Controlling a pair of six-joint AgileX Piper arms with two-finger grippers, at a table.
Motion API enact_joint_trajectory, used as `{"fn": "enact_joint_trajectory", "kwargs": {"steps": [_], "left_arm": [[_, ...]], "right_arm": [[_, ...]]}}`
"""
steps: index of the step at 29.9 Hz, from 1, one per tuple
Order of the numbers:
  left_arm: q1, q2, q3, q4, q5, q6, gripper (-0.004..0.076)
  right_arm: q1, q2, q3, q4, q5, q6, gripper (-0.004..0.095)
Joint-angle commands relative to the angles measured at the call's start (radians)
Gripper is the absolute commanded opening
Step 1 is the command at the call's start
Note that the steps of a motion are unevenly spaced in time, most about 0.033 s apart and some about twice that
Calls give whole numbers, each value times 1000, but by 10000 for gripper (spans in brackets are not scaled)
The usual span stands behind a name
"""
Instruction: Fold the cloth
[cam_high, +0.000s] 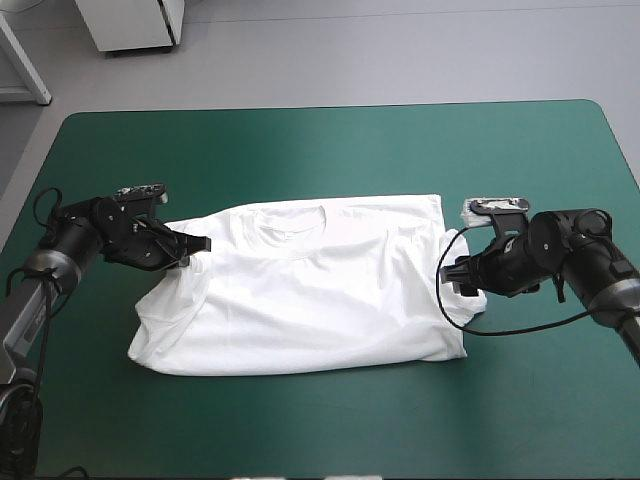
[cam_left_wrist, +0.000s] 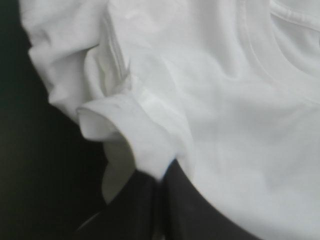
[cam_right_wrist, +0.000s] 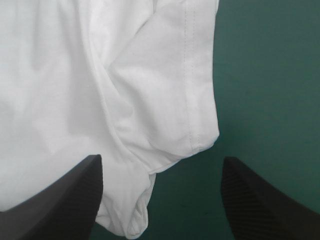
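The white T-shirt (cam_high: 310, 290) lies spread flat in the middle of the table, collar toward the far edge. My left gripper (cam_high: 198, 245) is at its left sleeve. In the left wrist view the black fingers (cam_left_wrist: 145, 210) meet in one arch, shut on a fold of the sleeve (cam_left_wrist: 130, 130). My right gripper (cam_high: 450, 272) is held above the T-shirt's right side. Seen from the right wrist, it (cam_right_wrist: 161, 159) stands open, with the right sleeve (cam_right_wrist: 170, 100) lying between and ahead of the two fingers, its hem toward the right finger.
The teal-green cover (cam_high: 330, 150) shows on every side of the T-shirt, widest toward the right edge. Both arms are held above the table near its left and right edges.
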Motion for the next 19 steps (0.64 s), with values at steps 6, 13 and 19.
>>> {"fn": "enact_joint_trajectory", "kwargs": {"steps": [6, 13, 19], "left_arm": [[-108, 63, -20, -41, -10, 111, 1], [-144, 88, -24, -35, 49, 133, 421], [-144, 80, -123, 129, 218, 51, 574]], "right_arm": [[-1, -32, -30, 10, -39, -3, 619], [-1, -32, -30, 12, -23, -6, 619], [-1, -31, -30, 2, -36, -10, 619]]}}
